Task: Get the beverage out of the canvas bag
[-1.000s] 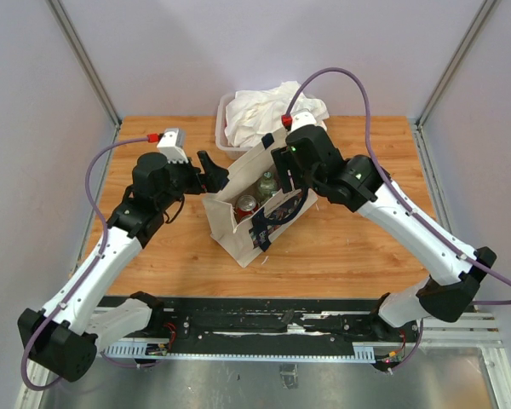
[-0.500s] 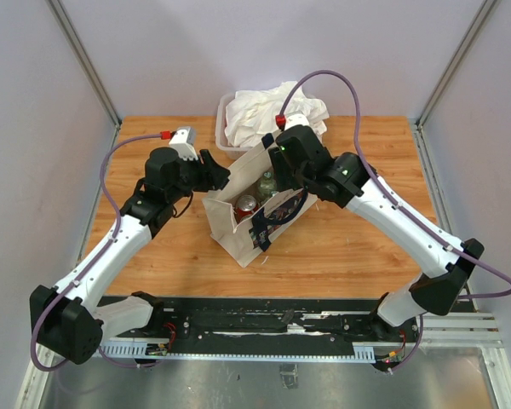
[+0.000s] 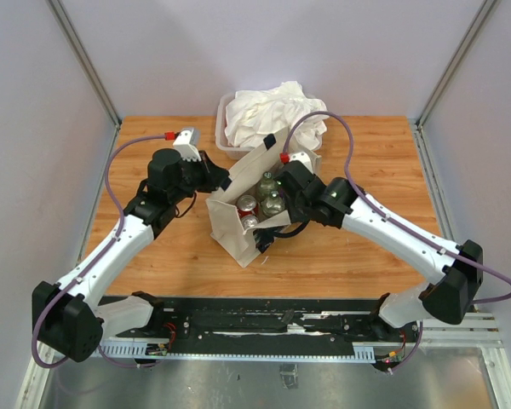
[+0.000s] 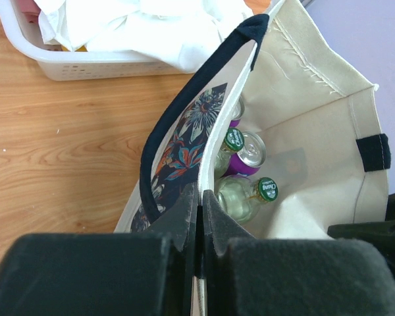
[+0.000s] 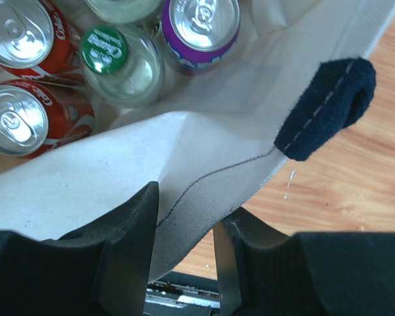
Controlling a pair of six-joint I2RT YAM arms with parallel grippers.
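Canvas bag (image 3: 230, 232) rim clenched in L fingers (image 4: 184, 220), R fingers (image 5: 128, 230) astride, grip unclear

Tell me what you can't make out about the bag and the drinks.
The canvas bag floor, the red cans and bottles lower down: every view, bag walls and crowding hide them.
The purple can label: wrist views, seen from above, too little shows.
Whether the right jaws pinch the bag wall yet: right wrist view, folded canvas fills the gap.
The tub contents: top view, white cloth covers them.

Wooden table (image 3: 349, 256) enclosed by plain lilac walls (image 3: 153, 51), evenly lit.
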